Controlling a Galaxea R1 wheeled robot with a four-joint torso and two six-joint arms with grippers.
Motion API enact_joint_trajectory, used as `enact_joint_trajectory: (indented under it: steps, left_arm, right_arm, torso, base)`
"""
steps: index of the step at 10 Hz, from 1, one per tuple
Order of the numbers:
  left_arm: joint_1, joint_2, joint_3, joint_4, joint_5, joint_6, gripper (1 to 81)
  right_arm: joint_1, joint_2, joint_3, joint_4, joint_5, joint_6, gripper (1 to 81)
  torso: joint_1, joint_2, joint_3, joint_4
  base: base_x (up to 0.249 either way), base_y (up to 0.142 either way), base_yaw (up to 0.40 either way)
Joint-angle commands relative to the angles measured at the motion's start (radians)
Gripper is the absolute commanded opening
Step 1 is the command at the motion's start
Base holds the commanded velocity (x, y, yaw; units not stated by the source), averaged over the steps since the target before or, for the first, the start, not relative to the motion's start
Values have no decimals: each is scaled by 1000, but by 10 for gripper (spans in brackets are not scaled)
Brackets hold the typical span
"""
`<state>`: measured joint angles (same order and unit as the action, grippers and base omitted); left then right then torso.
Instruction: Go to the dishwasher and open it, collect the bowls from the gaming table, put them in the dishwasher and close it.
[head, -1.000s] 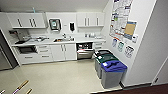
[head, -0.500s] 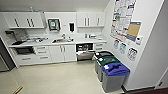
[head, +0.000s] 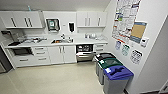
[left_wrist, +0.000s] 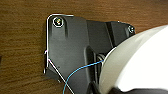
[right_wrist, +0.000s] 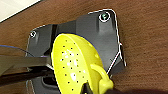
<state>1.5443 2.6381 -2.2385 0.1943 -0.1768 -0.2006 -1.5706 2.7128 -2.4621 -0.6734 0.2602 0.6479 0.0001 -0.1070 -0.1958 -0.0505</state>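
The under-counter stainless-steel dishwasher (head: 84, 52) is standing open below the white counter (head: 75, 41), beside the lidded bins (head: 113, 72). The right hand (right_wrist: 86, 87) is gripping a yellow-green perforated shallow bowl (right_wrist: 75, 67): probably light, stiff, slippery plastic, best held at its rim. Whether the left hand is clenched, I cannot tell.

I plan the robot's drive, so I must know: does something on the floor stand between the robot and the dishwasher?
Nothing visible does. The pale floor runs bare up to the dishwasher under the counter. The bins stand to the right along the wall, beside the path and not across it.
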Motion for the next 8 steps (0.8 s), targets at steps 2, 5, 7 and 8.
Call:
enact_joint_trajectory:
  steps: [2, 5, 7, 8]
  left_arm:
    - [-34, -22, 10, 13, 40, 7, 10]
    - [-34, -24, 10, 13, 40, 7, 10]
    - [-34, -24, 8, 13, 40, 7, 10]
    - [-34, -24, 10, 13, 40, 7, 10]
  right_arm:
    - [37, -23, 2, -15, -33, -2, 10]
    - [36, -25, 0, -15, -33, -4, 10]
    - [37, -23, 0, -15, -35, -2, 10]
    - [37, -25, 0, -15, -33, -2, 10]
  torso:
    - [0, 0, 0, 0]
    - [0, 0, 0, 0]
    - [0, 0, 0, 0]
    - [0, 0, 0, 0]
  base:
    - [191, 0, 0]
    - [191, 0, 0]
    - [191, 0, 0]
    - [185, 0, 0]
